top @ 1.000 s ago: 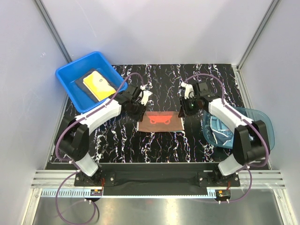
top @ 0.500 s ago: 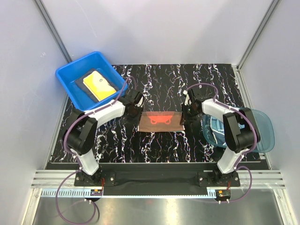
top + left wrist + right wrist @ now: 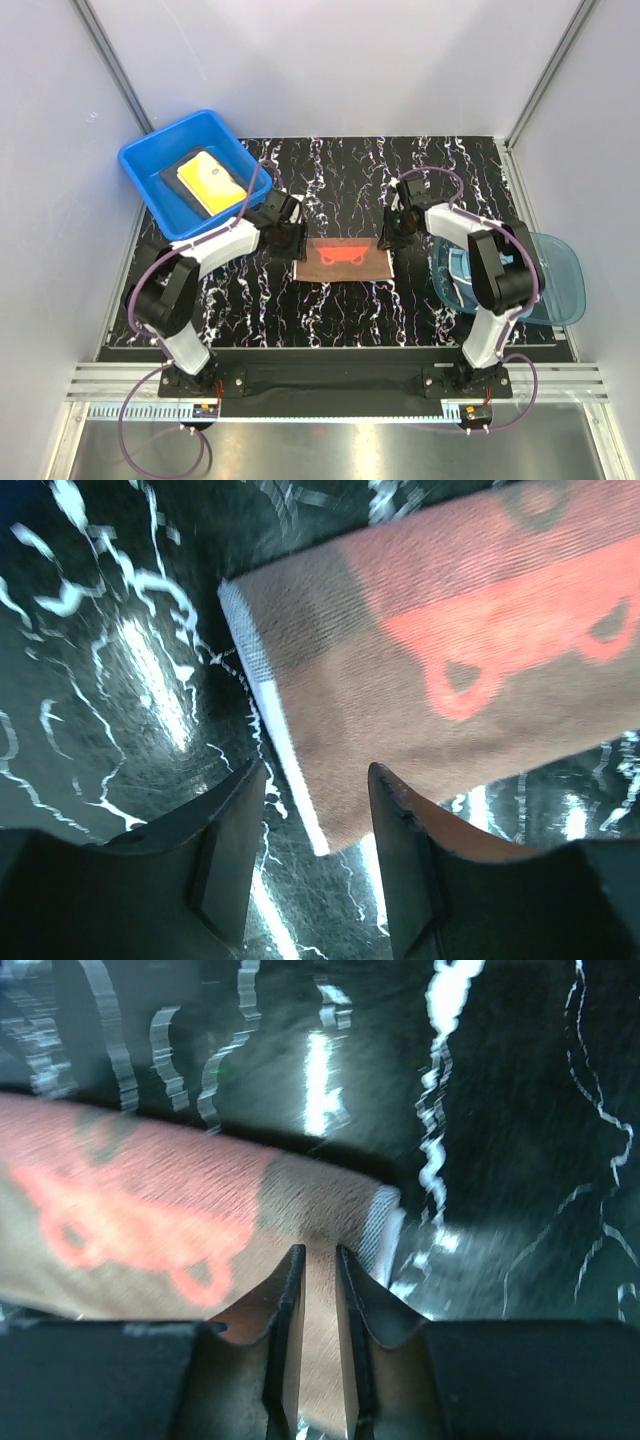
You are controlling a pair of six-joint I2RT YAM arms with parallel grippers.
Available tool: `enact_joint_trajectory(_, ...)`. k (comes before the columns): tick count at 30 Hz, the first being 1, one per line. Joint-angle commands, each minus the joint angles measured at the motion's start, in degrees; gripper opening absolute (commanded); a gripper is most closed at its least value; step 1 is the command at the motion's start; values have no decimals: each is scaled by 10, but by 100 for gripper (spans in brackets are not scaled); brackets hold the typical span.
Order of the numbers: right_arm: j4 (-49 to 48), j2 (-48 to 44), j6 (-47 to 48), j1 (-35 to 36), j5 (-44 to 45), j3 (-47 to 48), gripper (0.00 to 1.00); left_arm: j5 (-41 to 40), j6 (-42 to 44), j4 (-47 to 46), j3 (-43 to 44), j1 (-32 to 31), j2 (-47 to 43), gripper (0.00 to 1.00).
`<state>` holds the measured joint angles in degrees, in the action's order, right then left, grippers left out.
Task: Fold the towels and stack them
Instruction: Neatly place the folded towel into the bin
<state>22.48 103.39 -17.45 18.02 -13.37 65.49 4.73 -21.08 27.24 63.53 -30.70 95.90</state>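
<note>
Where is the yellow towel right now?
From above, the yellow towel lies atop a dark towel inside the blue tub, far left of the table.

Overhead camera looks down; 2 close wrist cameras share brown towel (image 3: pixel 343 258).

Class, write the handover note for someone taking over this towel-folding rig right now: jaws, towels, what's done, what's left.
Left gripper: jaws open, straddling the left end of the brown towel, not gripping.
Right gripper: jaws nearly shut, apparently pinching the same towel's right edge.
Towels: the brown one lies flat mid-table and looks folded. The yellow towel sits on the dark towel in the blue tub. The light blue towel is bunched in the teal bowl.
Done: two stacked.
Left: probably finish the brown towel and stack it, then fold the light blue one.
</note>
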Motion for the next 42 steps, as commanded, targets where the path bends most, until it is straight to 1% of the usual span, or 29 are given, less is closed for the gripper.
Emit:
enact_joint_trajectory(1, -29, 33, -4, 3, 21, 25, 25, 28, -15, -50, -23, 13, 21, 50)
enact_joint_trajectory(3, -22, 39, 0, 3, 15, 36, 25, 29, -20, -64, -36, 26, 29, 51)
enact_joint_trajectory(4, -18, 37, 0, 3, 14, 39, 25, 42, -21, -72, -40, 30, 31, 51)
enact_joint_trajectory(7, -10, 3, 0, 3, 9, 37, 28, 78, -22, -100, -53, 41, 32, 52)
enact_joint_trajectory(11, 0, -60, 5, 3, 8, 29, 34, 100, -18, -115, -54, 41, 39, 52)
enact_joint_trajectory(12, 3, -68, 7, 3, 7, 28, 38, 102, -20, -116, -56, 42, 44, 52)
enact_joint_trajectory(16, 7, -93, 14, 3, 3, 17, 45, 113, -36, -130, -67, 41, 54, 52)
enact_joint_trajectory(18, 4, -102, 15, 3, -1, 13, 51, 105, -46, -120, -63, 42, 63, 51)
enact_joint_trajectory(19, 3, -105, 15, 3, -6, 10, 56, 99, -48, -114, -61, 41, 75, 50)
enact_joint_trajectory(20, 2, -109, 15, 3, -8, 9, 57, 93, -55, -100, -58, 40, 80, 48)
enact_joint_trajectory(21, 4, -111, 17, 3, -10, 8, 58, 76, -58, -92, -57, 40, 83, 43)
enact_joint_trajectory(22, 5, -114, 17, 3, -8, 8, 61, 69, -61, -85, -56, 38, 85, 40)
enact_joint_trajectory(24, 6, -122, 19, 3, -9, 8, 64, 44, -62, -62, -54, 31, 84, 33)
enact_joint_trajectory(25, 7, -127, 20, 3, -9, 8, 73, 40, -60, -54, -52, 28, 83, 20)
enact_joint_trajectory(26, 9, -136, 20, 3, -8, 9, 83, 35, -52, -34, -41, 25, 80, 13)
enact_joint_trajectory(27, 11, -142, 19, 3, -7, 10, 100, 29, -47, -21, -34, 17, 77, 4)
enact_joint_trajectory(28, 12, -147, 15, 3, -3, 13, 100, 11, -40, -8, -26, 12, 74, 0)
enact_joint_trajectory(30, 13, -168, 9, 3, -4, 15, 100, -5, -16, 17, -8, 0, 54, 0)
enact_joint_trajectory(34, 20, -210, -1, 3, 2, 17, 100, -22, 32, 71, 20, -2, 8, 0)
enact_joint_trajectory(35, 24, -217, -1, 3, 1, 18, 100, -33, 51, 86, 26, -2, 2, 0)
enact_joint_trajectory(36, 25, -222, -1, 3, 0, 17, 100, -64, 59, 98, 33, -2, -10, 0)
enact_joint_trajectory(38, 27, -238, 0, 3, 1, 16, 100, -82, 85, 139, 55, 0, -15, 0)
enact_joint_trajectory(40, 27, -253, -1, 3, 1, 13, 100, -111, 104, 162, 74, -1, -26, 0)
enact_joint_trajectory(42, 26, -256, -2, 3, -2, 14, 100, -132, 142, 172, 84, 0, -36, 0)
